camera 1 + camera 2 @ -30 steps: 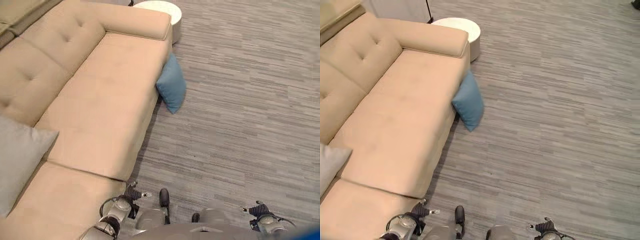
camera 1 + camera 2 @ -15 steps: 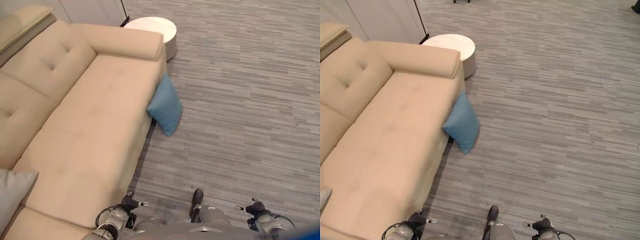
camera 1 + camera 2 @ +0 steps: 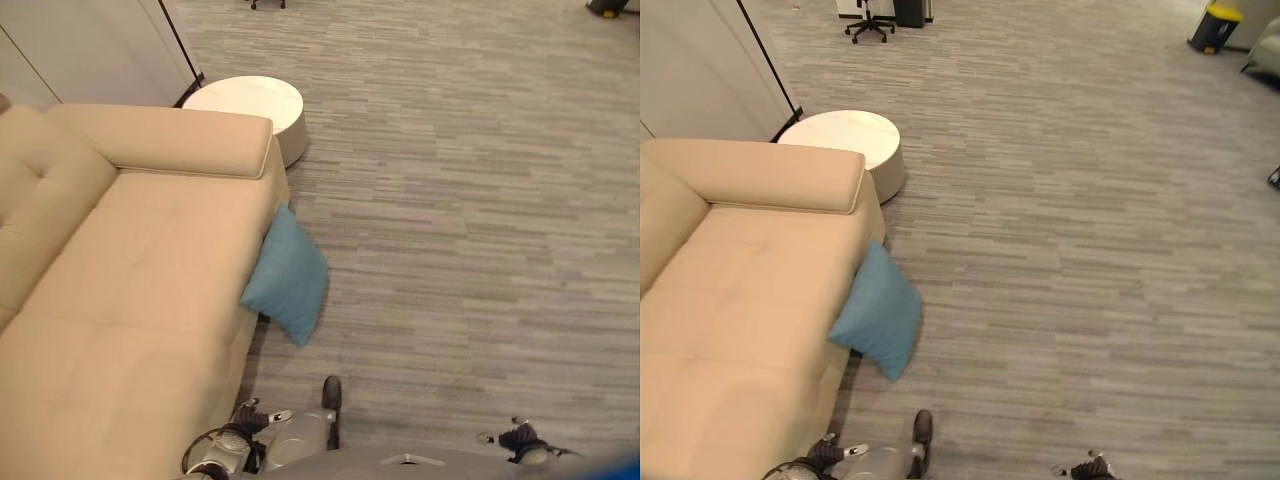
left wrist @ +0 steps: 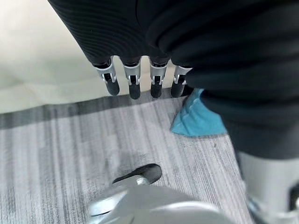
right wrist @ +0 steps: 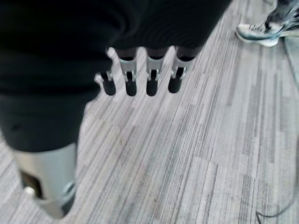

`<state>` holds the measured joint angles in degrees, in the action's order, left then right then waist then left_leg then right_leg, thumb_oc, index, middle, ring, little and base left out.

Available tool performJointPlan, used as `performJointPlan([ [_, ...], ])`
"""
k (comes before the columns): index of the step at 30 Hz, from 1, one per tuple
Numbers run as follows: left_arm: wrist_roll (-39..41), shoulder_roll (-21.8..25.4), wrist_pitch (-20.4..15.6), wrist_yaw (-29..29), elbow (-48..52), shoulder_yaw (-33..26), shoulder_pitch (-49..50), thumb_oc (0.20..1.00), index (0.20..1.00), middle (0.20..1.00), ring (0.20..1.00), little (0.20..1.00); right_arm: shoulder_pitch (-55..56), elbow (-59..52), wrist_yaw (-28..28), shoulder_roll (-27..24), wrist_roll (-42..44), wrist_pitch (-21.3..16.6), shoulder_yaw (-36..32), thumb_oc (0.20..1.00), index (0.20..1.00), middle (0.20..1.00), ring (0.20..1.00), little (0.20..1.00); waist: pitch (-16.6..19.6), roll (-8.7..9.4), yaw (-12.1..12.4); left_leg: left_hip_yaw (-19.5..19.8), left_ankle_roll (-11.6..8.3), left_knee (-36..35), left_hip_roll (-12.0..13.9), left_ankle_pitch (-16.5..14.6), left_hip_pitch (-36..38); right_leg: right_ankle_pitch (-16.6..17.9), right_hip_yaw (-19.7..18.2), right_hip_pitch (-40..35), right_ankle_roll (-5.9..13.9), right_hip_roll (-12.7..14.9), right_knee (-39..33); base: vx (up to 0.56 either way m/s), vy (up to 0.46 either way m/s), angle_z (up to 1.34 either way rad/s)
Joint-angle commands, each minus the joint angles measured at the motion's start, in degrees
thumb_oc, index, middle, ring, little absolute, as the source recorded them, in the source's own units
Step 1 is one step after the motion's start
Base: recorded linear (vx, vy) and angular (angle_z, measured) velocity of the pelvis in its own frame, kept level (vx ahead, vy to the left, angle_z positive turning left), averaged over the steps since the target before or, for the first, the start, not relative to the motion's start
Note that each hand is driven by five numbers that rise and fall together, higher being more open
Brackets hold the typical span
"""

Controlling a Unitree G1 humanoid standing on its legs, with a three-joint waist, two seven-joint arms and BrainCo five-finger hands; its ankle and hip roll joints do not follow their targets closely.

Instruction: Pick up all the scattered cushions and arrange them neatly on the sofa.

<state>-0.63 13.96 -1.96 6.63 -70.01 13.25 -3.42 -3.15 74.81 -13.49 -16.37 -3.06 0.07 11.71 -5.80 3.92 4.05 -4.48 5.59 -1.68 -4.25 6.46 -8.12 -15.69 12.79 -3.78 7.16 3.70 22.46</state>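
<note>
A blue cushion (image 3: pixel 287 277) stands tilted on the floor, leaning against the front of the beige sofa (image 3: pixel 120 300) near its armrest end. The same cushion (image 4: pixel 196 119) appears past my left hand (image 4: pixel 134 87) in the left wrist view, at some distance. That hand hangs low by the sofa's front edge (image 3: pixel 248 412), fingers straight and holding nothing. My right hand (image 3: pixel 520 436) hangs low over bare floor on the other side, and in its wrist view the fingers (image 5: pixel 150 84) are straight and hold nothing.
A round white side table (image 3: pixel 245 105) stands just beyond the sofa's armrest. An office chair (image 3: pixel 868 15) and a yellow-lidded bin (image 3: pixel 1212 25) stand far back. A person's shoe (image 5: pixel 261 32) rests on the floor near my right side. Grey plank floor spreads to the right.
The camera has swung toward the sofa's armrest end, so the grey cushion on the seat has left the picture. The blue cushion has stayed put. Both hands still hang low.
</note>
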Motion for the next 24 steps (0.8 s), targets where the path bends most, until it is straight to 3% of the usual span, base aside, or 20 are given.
performJointPlan([
  [1,0.4,-1.3,-0.3,0.8,1.0,0.6,-1.4,1.0,1.0,1.0,1.0,1.0,-2.6,-3.4,0.3,-3.5,-0.7,-0.2,-1.2,1.0,1.0,1.0,1.0,1.0,-2.2,-2.43,1.7,-0.2,-2.84,7.2,1.0,-8.7,1.0,15.4,0.0,6.1,3.93,3.0,2.1,0.18,0.063,0.09],
  [3,0.6,-0.7,-0.4,1.1,1.4,0.8,-1.5,1.0,1.0,1.0,1.0,1.0,-3.1,-4.1,0.4,-3.5,-0.8,-0.4,-0.9,1.0,1.0,1.0,1.0,1.0,-2.7,-3.74,1.0,0.4,-2.21,6.6,1.3,-9.8,3.4,15.9,0.5,10.5,3.47,4.4,6.9,0.2,0.041,0.19],
  [6,0.6,-0.6,-0.5,1.3,1.3,0.8,-2.1,1.0,1.0,1.0,1.0,1.0,-3.8,-4.3,0.5,-3.8,-0.6,-0.4,-0.8,1.0,1.0,1.0,1.0,1.0,-3.0,-4.63,0.1,1.4,-2.77,5.9,1.6,-11.2,6.1,13.4,3.0,12.4,1.44,6.1,-0.1,0.24,-0.066,0.13],
  [10,0.3,-0.8,-1.0,1.3,0.5,1.0,-2.8,1.0,1.0,1.0,1.0,1.0,-4.1,-4.5,0.5,-4.1,-0.2,-0.3,-0.6,1.0,1.0,1.0,1.0,1.0,-3.6,-4.19,-1.9,3.5,-3.89,5.7,0.9,-13.1,8.8,17.2,-1.9,15.6,1.99,5.5,-13.8,0.25,-0.158,0.19],
  [12,0.2,-0.9,-1.2,1.1,0.2,1.0,-2.9,1.0,1.0,1.0,1.0,1.0,-3.9,-4.3,0.7,-4.0,-0.4,-0.2,-0.5,1.0,1.0,1.0,1.0,1.0,-3.6,-4.14,-2.7,4.7,-4.48,5.4,1.0,-14.0,10.4,19.2,-4.6,16.7,2.8,5.1,-16.4,0.35,-0.274,0.49],
  [13,-0.3,-1.6,-1.2,1.3,-1.0,1.2,-2.5,1.0,1.0,1.0,1.0,1.0,-3.3,-4.1,0.9,-3.9,-1.2,-0.2,0.1,1.0,1.0,1.0,1.0,1.0,-2.6,-3.47,-2.9,6.0,-5.48,5.8,1.6,-15.6,12.2,20.2,-4.1,14.9,2.34,5.4,-17.9,0.42,-0.387,0.74],
  [16,-0.2,-1.9,-1.2,1.0,-0.8,1.1,-2.4,1.0,1.0,1.0,1.0,1.0,-3.0,-3.8,0.9,-3.7,-1.1,-0.5,0.1,1.0,1.0,1.0,1.0,1.0,-2.3,-3.41,-2.9,6.5,-6.89,8.2,2.8,-15.6,11.6,19.6,-3.3,13.3,1.44,4.9,-18.4,0.19,-0.248,0.59],
  [18,0.0,-2.4,-1.3,0.8,-0.6,1.6,-2.6,1.0,1.0,1.0,1.0,1.0,-3.2,-4.0,0.8,-3.7,-0.2,-1.0,0.4,1.0,1.0,1.0,1.0,1.0,-2.9,-2.91,-2.8,6.0,-8.34,16.2,4.0,-13.3,7.7,18.5,-1.9,10.9,0.01,4.6,-19.3,0.05,-0.189,0.48],
  [19,0.0,-2.4,-1.3,0.8,-0.6,1.6,-2.6,1.0,1.0,1.0,1.0,1.0,-3.2,-4.0,0.8,-3.7,-0.2,-1.0,0.4,1.0,1.0,1.0,1.0,1.0,-2.9,-2.92,-2.8,6.1,-8.34,16.2,4.0,-13.3,7.6,18.5,-1.9,10.9,0.01,4.6,-19.3,0.02,-0.254,0.42],
  [20,0.6,-2.6,-1.1,0.8,0.0,1.8,-2.9,1.0,1.0,1.0,1.0,1.0,-3.4,-4.4,0.4,-4.2,0.5,-1.2,0.4,1.0,1.0,1.0,1.0,1.0,-4.1,-2.41,-2.3,4.9,-9.0,24.3,5.5,-10.8,2.8,17.1,-0.7,9.0,-1.48,4.2,-20.0,0.02,-0.234,0.42],
  [21,0.8,-2.6,-0.9,0.9,0.1,1.8,-2.9,1.0,1.0,1.0,1.0,1.0,-3.3,-4.4,0.3,-4.2,0.6,-1.2,0.6,1.0,1.0,1.0,1.0,1.0,-4.4,-2.19,-2.1,4.2,-8.92,26.5,6.2,-10.4,1.7,16.4,-0.1,8.1,-2.23,3.9,-20.2,0.05,-0.301,0.39],
  [24,0.6,-2.9,-0.7,0.9,-0.1,2.3,-2.6,1.0,1.0,1.0,1.0,1.0,-2.5,-3.9,0.2,-4.4,0.7,-1.1,0.5,1.0,1.0,1.0,1.0,1.0,-4.7,-1.92,-1.9,1.3,-8.3,25.6,7.4,-10.4,0.5,14.9,1.7,5.3,-2.93,3.1,-21.8,0.1,-0.15,0.53],
])
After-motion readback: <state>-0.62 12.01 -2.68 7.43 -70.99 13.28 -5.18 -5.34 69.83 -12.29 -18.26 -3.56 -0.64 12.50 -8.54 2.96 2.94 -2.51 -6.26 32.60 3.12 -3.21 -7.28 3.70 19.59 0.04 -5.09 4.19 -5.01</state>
